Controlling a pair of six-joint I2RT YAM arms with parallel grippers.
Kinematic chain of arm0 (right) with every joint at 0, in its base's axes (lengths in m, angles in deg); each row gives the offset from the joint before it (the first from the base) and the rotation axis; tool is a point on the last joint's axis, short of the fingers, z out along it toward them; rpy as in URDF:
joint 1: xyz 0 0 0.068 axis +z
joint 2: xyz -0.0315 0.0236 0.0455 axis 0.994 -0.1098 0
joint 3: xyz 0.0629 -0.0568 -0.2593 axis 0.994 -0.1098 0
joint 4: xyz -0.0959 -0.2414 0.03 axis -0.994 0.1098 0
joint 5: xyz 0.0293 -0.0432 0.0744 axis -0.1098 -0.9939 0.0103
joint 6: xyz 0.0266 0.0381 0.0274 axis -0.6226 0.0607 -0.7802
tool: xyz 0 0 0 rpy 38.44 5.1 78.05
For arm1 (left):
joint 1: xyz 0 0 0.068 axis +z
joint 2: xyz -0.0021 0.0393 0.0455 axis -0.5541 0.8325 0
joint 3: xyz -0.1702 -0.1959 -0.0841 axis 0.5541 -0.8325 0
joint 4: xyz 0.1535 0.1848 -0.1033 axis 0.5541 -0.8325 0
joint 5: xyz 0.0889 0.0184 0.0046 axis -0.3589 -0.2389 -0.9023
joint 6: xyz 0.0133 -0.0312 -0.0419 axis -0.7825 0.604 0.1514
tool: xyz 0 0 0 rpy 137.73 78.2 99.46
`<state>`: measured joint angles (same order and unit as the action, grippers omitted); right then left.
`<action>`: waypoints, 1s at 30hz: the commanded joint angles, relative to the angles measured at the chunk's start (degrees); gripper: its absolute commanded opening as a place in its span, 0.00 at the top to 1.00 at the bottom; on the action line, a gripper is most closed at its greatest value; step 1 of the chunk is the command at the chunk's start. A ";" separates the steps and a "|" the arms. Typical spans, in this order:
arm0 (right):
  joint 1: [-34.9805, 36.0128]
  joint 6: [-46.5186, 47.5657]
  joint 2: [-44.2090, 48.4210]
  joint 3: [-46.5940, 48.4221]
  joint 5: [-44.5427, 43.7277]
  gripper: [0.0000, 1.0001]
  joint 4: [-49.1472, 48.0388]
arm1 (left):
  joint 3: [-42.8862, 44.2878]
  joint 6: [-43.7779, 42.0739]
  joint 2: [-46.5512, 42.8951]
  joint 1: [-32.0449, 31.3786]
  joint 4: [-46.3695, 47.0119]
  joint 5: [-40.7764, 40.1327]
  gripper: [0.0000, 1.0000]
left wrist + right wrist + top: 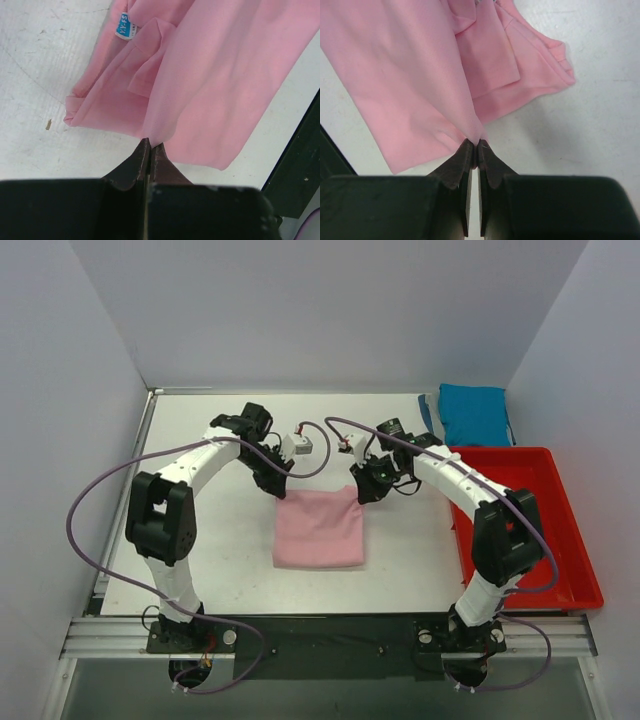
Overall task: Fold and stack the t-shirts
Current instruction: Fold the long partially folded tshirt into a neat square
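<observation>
White tabletop [230, 575], enclosed by pale walls [330, 310] on three sides, carries all items. The pink t-shirt [318, 530] lies at the centre as a flattened, partly folded rectangle. The teal t-shirt [474, 413] lies in a compact bundle at the far right corner, just beyond the red tray [565, 540] and well apart from both arms.

Gripper state:
- The left gripper [150, 146] is closed, with pink fabric pinched between its tips at the far left corner of the garment.
- The right gripper [475, 146] is likewise closed on pink fabric, at the far right corner.
- In both wrist views the cloth rises to the tips in a small tent. A blue label [125, 26] shows near a tucked sleeve.

Handling, as judged from these views:
- The cotton is light, soft and limp. It has no stiffness of its own and will sag between the two hold points.
- Stacked layers can slide over one another, so a shallow pinch may catch the top layer only.
- Take hold at the two corners of one edge, through all layers, and keep that edge taut between the arms.
- The fabric is not fragile, so a firm pinch is acceptable.
</observation>
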<state>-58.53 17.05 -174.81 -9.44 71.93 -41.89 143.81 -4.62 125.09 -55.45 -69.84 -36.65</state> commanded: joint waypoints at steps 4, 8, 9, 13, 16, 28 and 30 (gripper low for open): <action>-0.21 3.49 -6.51 7.79 -3.15 0.98 0.80 | 3.74 4.21 5.10 1.59 3.05 -3.08 1.00; -0.21 5.52 -9.41 10.07 -5.78 0.94 -0.26 | 5.59 6.31 8.26 1.76 5.06 -6.08 1.00; -0.21 5.61 -10.81 10.68 -7.96 0.89 -0.61 | 6.11 6.84 9.14 1.76 5.76 -6.51 1.00; 0.14 5.35 -13.98 14.20 -12.02 0.64 -1.40 | 7.26 10.80 10.90 2.90 7.27 -7.31 1.00; 0.23 0.44 -11.36 13.86 -15.19 0.62 -3.59 | 5.34 11.94 10.81 3.43 8.75 -7.75 1.00; 6.82 -30.93 -3.95 -2.84 -3.32 0.92 -21.01 | 5.50 16.51 12.92 3.78 12.71 -14.41 1.00; 8.31 -33.14 -5.54 -4.59 -5.08 0.94 -21.35 | 5.42 18.09 13.01 3.87 13.76 -17.92 0.99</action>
<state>-52.63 -6.42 -176.03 -10.62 66.01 -61.54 148.14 10.26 137.31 -52.15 -59.33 -48.24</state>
